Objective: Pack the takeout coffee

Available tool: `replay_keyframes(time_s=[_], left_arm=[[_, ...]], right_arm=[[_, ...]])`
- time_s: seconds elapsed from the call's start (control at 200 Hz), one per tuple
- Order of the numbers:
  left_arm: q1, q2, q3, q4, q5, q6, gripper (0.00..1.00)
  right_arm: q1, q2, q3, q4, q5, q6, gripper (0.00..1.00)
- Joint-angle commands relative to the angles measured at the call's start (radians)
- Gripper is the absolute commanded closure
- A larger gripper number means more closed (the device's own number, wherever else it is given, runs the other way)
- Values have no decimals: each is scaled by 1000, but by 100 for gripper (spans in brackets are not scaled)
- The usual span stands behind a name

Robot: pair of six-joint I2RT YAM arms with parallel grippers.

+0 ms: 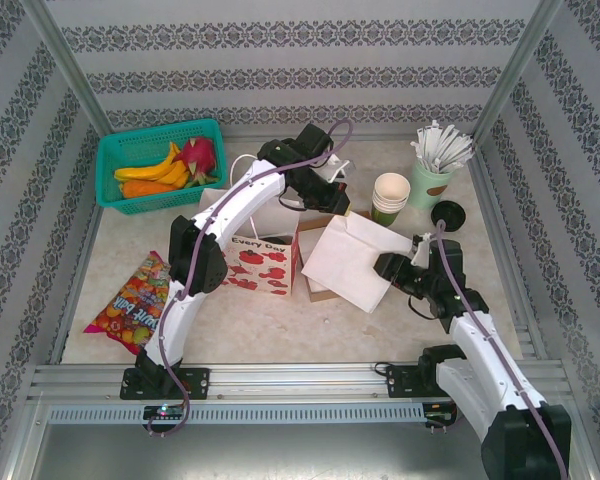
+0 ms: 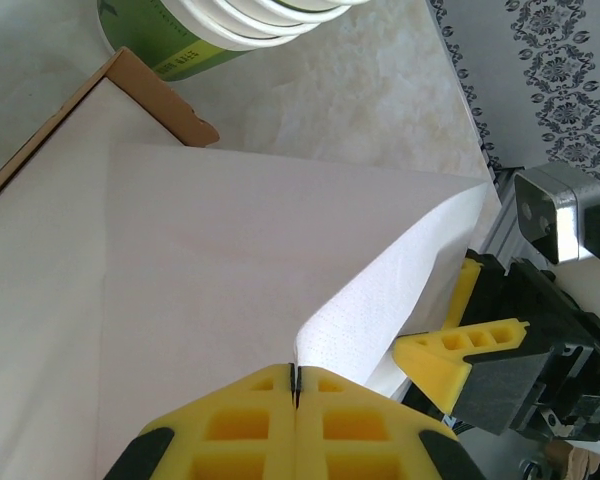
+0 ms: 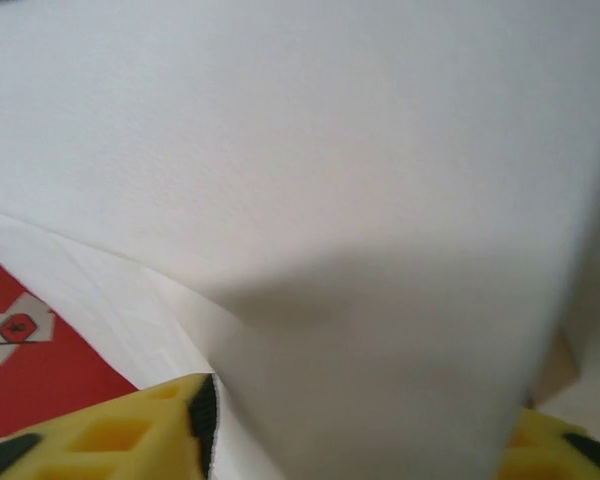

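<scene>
Packing has hardly begun. A cup of wrapped straws stands untouched on the worktop (image 1: 280, 330) at the upper right of the top view, just right of the stack of white cups (image 1: 390, 195), with a black lid beside it. Both arms are busy with the white paper (image 1: 352, 258) at centre. The left gripper (image 2: 295, 380) has its jaws closed, pinching the paper's edge. The right gripper (image 1: 395, 266) straddles the opposite edge, not yet gripping it. Lifting the takeout coffee and putting it inside are probably both left to do.

A marbled table (image 1: 280, 320) is shown. A green basket (image 1: 145, 147) is set at its far left corner, a candy bag (image 1: 130, 305) near its left edge, and a cup of wrapped straws by its right edge.
</scene>
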Motion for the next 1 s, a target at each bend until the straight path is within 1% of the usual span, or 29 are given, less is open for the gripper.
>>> replay_keyframes(time_s=[0.0, 0.045, 0.09, 0.12, 0.15, 0.23, 0.325, 0.415, 0.455, 0.649, 0.754, 0.814, 0.849, 0.919, 0.994], left_arm=[[-3, 14, 33, 1, -17, 29, 96], [-3, 13, 38, -3, -28, 29, 95], [-3, 13, 52, -13, -40, 34, 90], [-3, 13, 71, -26, -45, 44, 83], [-3, 9, 100, -44, -49, 54, 75], [-1, -29, 162, -67, -44, 75, 53], [-1, -135, 142, -30, -33, 111, 26], [-3, -251, 68, 16, -18, 179, 11], [-5, -302, 20, 37, -14, 225, 1], [-18, -548, -307, 167, 12, 519, 0], [-17, -648, -461, 270, -22, 634, 0], [-18, -680, -494, 293, -33, 681, 0], [-18, -689, -498, 288, -22, 707, 0], [-18, -693, -487, 258, 47, 756, 0], [-18, -692, -486, 242, 134, 765, 0]], right_arm=[[-5, 11, -3, 85, -89, -52, 65], [-5, -3, 10, 50, -91, -68, 74], [-5, -33, 20, 20, -75, -73, 82], [-5, -60, 26, 5, -62, -67, 88], [-5, -88, 33, -5, -55, -51, 92], [-5, -147, 81, -55, -71, -38, 100], [-2, -152, 182, -149, -120, -52, 100], [14, -122, 292, -218, -162, -75, 100], [31, -103, 342, -241, -173, -93, 100], [167, 26, 582, -339, -195, -262, 100], [238, 106, 700, -391, -210, -353, 100], [272, 147, 755, -385, -239, -384, 100], [290, 165, 781, -373, -251, -398, 100], [324, 203, 832, -350, -254, -432, 100], [354, 248, 889, -321, -251, -468, 100]])
